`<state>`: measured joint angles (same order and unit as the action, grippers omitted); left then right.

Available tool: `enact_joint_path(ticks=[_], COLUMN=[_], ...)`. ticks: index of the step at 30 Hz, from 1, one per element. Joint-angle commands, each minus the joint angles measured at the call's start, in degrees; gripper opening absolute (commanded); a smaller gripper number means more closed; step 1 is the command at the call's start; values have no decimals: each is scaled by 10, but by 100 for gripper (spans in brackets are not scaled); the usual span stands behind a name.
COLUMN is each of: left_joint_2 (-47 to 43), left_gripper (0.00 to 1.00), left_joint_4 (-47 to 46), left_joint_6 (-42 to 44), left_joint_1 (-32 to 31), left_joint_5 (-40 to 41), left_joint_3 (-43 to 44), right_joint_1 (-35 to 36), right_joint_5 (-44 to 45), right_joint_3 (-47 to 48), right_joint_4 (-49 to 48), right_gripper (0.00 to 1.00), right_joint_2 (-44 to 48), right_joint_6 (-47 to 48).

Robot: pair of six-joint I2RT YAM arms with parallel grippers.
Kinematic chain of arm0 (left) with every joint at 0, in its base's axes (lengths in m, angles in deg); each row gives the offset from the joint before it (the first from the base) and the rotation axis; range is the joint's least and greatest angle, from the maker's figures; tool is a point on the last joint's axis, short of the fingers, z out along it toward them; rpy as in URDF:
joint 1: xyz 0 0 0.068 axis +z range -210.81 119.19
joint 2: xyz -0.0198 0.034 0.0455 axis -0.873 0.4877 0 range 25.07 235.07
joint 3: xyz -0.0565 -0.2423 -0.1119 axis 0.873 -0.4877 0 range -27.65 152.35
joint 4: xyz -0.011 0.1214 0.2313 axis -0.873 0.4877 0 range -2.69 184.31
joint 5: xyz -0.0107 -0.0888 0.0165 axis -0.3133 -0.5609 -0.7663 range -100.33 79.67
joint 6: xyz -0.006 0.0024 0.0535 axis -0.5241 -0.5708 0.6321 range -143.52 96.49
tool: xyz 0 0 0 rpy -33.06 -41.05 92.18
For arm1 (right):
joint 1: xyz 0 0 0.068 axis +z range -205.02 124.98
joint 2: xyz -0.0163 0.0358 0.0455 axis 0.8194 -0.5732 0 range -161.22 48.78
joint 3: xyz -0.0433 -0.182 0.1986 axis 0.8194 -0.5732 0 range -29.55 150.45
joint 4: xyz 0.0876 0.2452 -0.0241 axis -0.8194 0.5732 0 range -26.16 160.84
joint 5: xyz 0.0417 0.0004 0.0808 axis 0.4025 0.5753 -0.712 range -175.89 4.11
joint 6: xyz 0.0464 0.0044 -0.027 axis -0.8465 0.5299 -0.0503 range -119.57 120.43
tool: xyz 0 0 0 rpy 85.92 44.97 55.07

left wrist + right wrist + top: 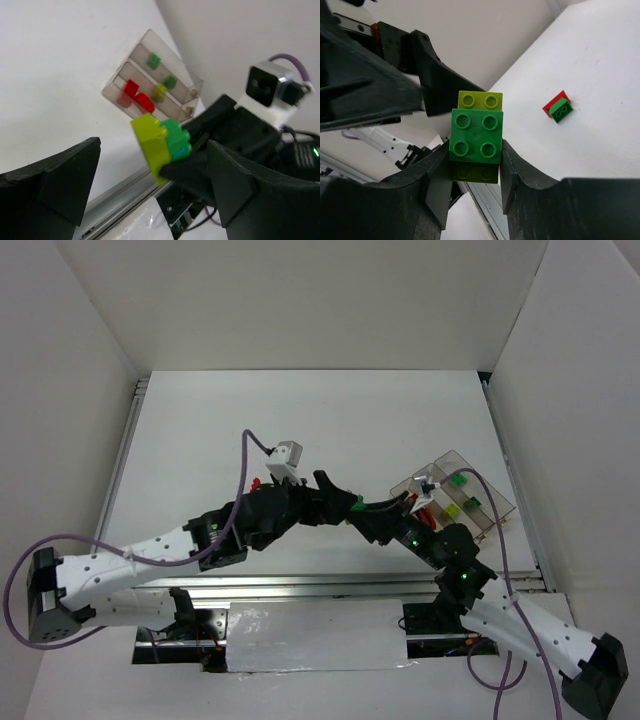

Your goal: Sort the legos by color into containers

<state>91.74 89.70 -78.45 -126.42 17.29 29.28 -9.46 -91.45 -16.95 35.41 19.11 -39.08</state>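
Right gripper [474, 161] clamps the stacked legos [476, 131], green on yellow-green, above the table's near edge; left gripper [150, 170] gapes wide around them; close squarely on the yellow-green brick only, then pull apart; tray [145, 42] sits by the right edge.

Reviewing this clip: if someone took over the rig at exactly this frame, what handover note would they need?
Left gripper: open, empty, fingers on either side of the stack.
Right gripper: shut on the stack, green and yellow-green bricks joined together.
Tray: red bricks in one outer compartment, a yellow-green brick in the middle, green bricks in the other outer one.
Table: a red-and-green pair, joined.
Left to do: split both stacks and sort the pieces by color.
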Motion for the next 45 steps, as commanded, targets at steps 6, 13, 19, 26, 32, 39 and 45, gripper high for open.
enact_joint_path(ticks=[6,13,19,26,32,39,45], left_joint_2=[-174,-163,-139,-149,-130,-126,-115], left_gripper=[99,99,90,89,85,77,50], left_joint_4=[-192,-255,-247,-247,-221,-212,-232], left_joint_6=[289,293,306,312,313,313,309], left_joint_1=[-1,-1,-2,-2,-1,-2,-1], left_joint_5=[-320,-428,-440,-426,-406,-387,-406], left_joint_3=[-108,-128,-115,-119,-108,-101,-103], right_joint_1=[-121,-119,-117,-112,-112,-110,-111], right_joint_5=[-295,-387,-418,-430,-425,-437,-439], right_joint_3=[23,32,16,22,25,25,20], right_joint_4=[44,-72,-157,-158,-149,-153,-189], right_gripper=[0,0,0,0,0,0,0], right_joint_2=[81,66,45,46,64,70,51], right_joint_6=[-42,-87,-129,-113,-99,-95,-104])
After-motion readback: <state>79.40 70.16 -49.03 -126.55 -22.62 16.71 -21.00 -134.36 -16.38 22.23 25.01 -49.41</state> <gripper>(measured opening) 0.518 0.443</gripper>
